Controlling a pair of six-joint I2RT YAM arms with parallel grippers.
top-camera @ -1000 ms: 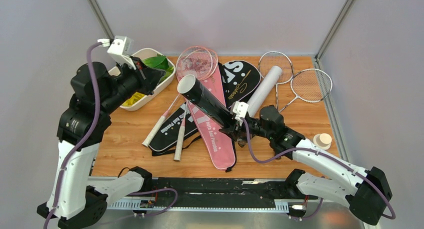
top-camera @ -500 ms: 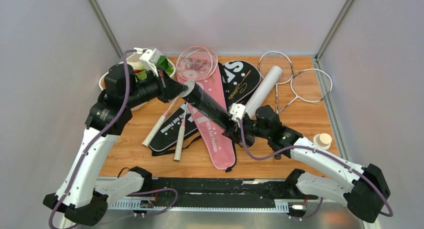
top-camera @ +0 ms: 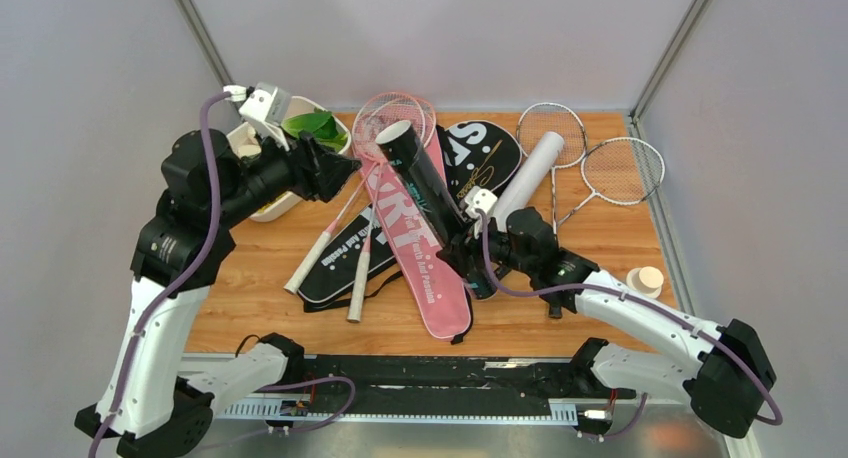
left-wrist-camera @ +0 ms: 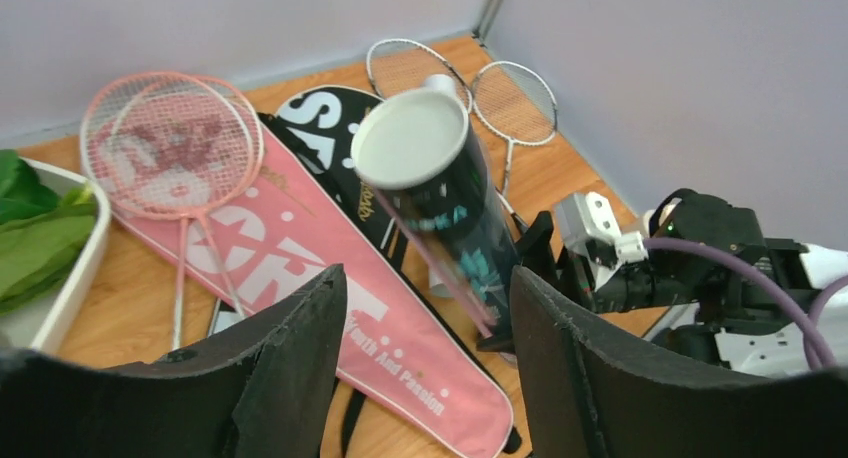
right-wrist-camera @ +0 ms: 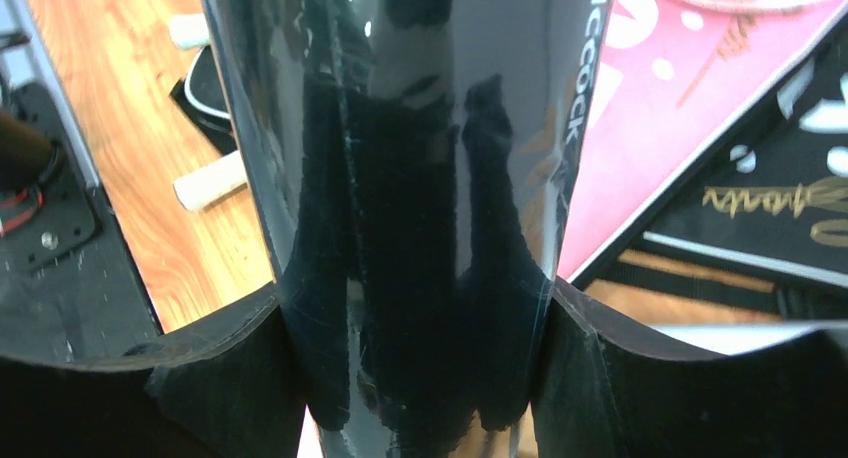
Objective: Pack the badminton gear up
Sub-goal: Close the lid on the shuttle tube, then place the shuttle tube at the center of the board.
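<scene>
Pinched the black tube (top-camera: 420, 183) near its base in the right end effector (top-camera: 462, 253), mid-frame, mouth tilted toward the upper left. Hung the left end effector (top-camera: 345, 175) spread, empty, near that mouth. Probably needed a steady tube and a square approach.

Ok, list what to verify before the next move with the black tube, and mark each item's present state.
1. Right pincer clamped on the glossy black shuttlecock tube: ok.
2. Left pincer open and clear of the tube: ok.
3. Tube's raised end capped: cannot tell; a pale disc faces the left wrist camera.
4. Shuttlecocks inside the tube: cannot tell.
5. Pink rackets inside the pink racket-shaped cover: not ok, they lie outside it.
6. White cylindrical tube packed: not ok, it lies out in the open.
</scene>
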